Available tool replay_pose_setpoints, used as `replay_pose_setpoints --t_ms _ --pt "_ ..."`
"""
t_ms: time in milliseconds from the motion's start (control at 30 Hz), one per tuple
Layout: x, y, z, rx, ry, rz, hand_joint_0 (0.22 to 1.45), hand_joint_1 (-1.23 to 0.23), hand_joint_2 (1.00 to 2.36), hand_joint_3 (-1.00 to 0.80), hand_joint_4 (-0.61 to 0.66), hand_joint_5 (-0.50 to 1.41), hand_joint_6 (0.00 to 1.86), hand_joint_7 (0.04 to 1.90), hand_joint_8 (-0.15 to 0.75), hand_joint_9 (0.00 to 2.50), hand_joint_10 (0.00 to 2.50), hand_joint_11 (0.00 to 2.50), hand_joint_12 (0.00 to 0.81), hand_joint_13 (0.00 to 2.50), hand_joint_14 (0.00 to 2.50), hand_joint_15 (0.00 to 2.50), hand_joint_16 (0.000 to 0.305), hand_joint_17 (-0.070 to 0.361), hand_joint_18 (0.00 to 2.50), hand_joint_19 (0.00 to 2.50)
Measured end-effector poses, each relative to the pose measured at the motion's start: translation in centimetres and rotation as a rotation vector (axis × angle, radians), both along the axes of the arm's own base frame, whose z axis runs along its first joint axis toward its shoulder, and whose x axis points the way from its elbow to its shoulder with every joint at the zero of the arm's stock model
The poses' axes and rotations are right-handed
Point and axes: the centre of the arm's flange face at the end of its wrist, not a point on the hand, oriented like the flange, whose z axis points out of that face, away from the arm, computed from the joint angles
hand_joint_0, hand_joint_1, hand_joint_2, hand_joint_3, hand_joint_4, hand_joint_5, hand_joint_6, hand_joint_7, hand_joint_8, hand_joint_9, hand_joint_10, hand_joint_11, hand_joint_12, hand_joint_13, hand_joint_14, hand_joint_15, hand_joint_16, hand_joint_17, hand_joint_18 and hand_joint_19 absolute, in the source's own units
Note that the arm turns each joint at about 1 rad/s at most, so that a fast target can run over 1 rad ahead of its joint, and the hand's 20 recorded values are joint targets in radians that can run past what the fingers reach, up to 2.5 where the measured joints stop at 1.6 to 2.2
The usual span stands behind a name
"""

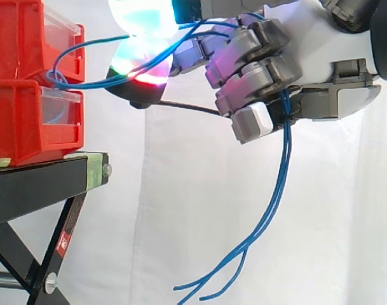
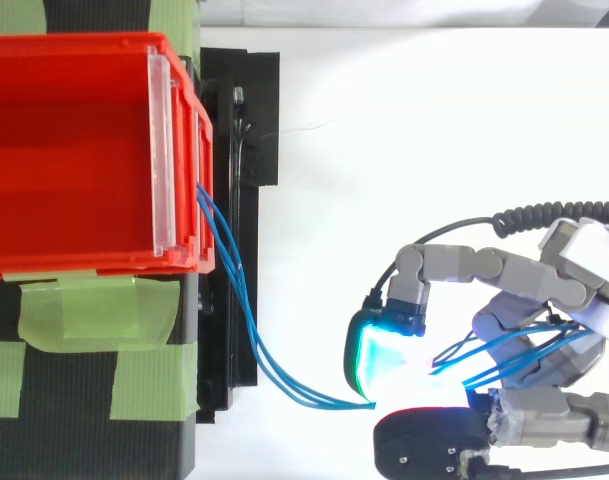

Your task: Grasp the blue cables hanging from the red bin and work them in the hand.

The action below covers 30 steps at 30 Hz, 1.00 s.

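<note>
Two red plastic bins, stacked one on the other at far left, each with a clear front panel. From above, the upper bin's rim frames an open interior.

Black metal stand beneath the bins, with patches of green tape on its top and front edge.

Thin blue cables, several strands. They leave the front of the bins where the two meet, with a small loop just outside it. From there they run rightward in a shallow sag clear of the stand and enter the hand between its fingertip pads, which glow cyan, green and red. They pass on through the fingers and drop below the hand in a long curve. The loose ends are splayed near the lower edge of the side view.

Grey hand, upper right, level with the bins and well apart from them. The fingers are curled and closed around the cables, and the pads are pressed together on the strands.

White curtain behind everything.
</note>
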Motion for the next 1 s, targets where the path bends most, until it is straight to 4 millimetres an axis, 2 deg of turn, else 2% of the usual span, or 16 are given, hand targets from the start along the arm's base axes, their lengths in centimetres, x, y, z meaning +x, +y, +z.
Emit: replay_pose_setpoints --t_ms 1000 --pt "-0.01 0.03 -0.01 0.000 0.000 0.000 1.07 -0.61 1.02 0.20 0.21 0.29 0.45 1.36 0.580 1.71 2.50 2.50 0.706 2.10 2.50 2.15 0.210 0.158 2.50 0.77"
